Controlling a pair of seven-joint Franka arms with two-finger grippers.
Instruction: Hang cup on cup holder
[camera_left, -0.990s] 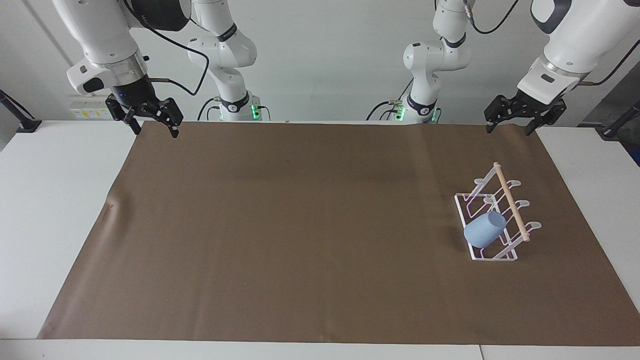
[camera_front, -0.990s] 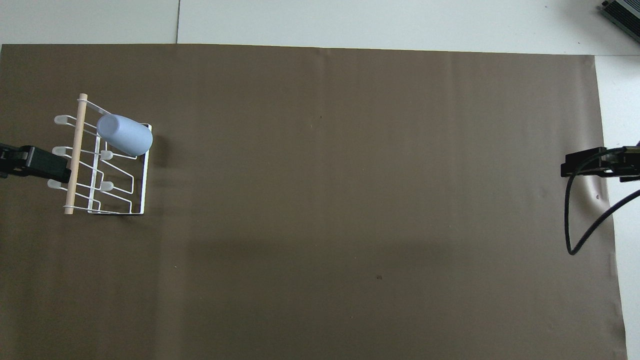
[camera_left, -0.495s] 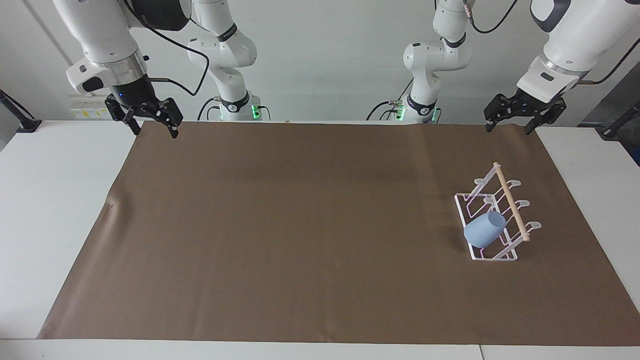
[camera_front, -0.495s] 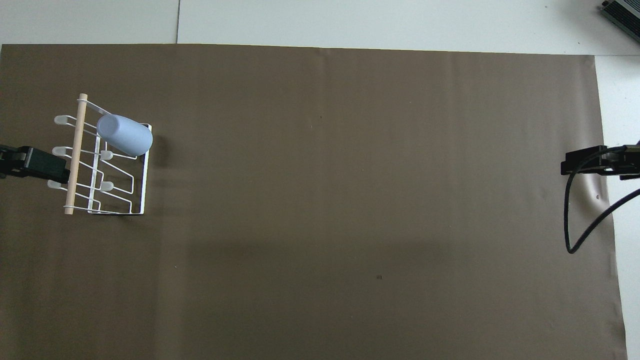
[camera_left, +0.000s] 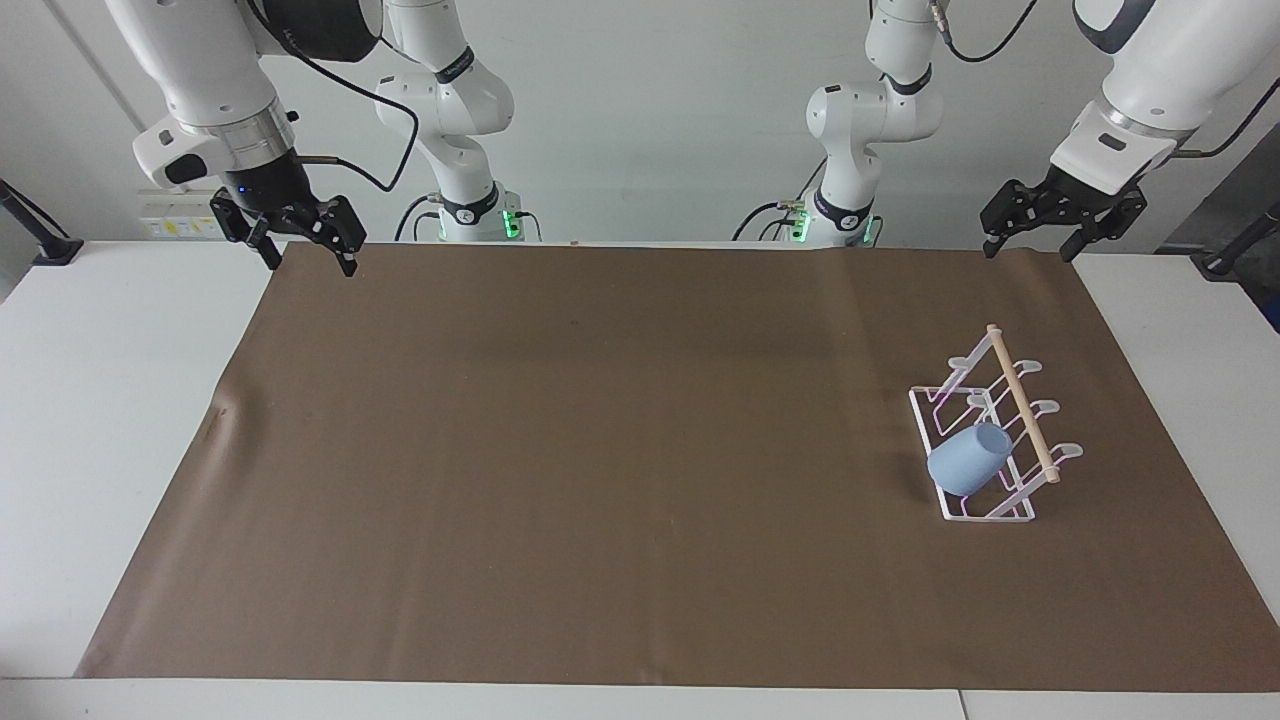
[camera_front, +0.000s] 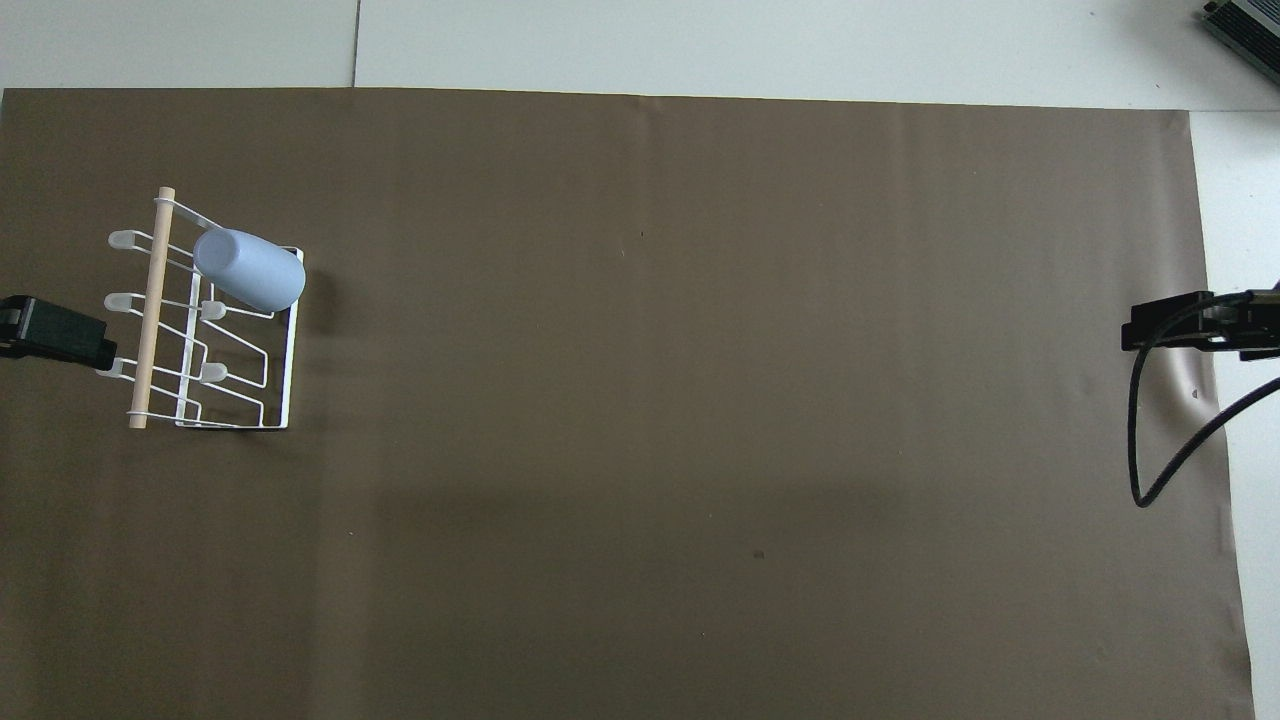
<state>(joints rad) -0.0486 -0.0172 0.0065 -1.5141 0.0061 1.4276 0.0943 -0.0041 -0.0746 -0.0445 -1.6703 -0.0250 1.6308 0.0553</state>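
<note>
The cup (camera_left: 967, 459) is found hung, tilted, on a prong of the cup holder (camera_left: 1000, 505), at the rack's end farthest from the robots, toward the left arm's end of the worktop (camera_left: 120, 420). The left tool (camera_left: 1035, 243) is seen released and empty above the brown mat's (camera_left: 600, 450) edge. The right tool (camera_left: 310, 256) is likewise released and empty, waiting. The task is judged complete; nothing is seen left to do.

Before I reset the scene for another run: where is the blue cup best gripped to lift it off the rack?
Probably across the cup's round side wall, coming from above; it sits tilted over a prong of the cup holder, closed base up, sides exposed.
</note>
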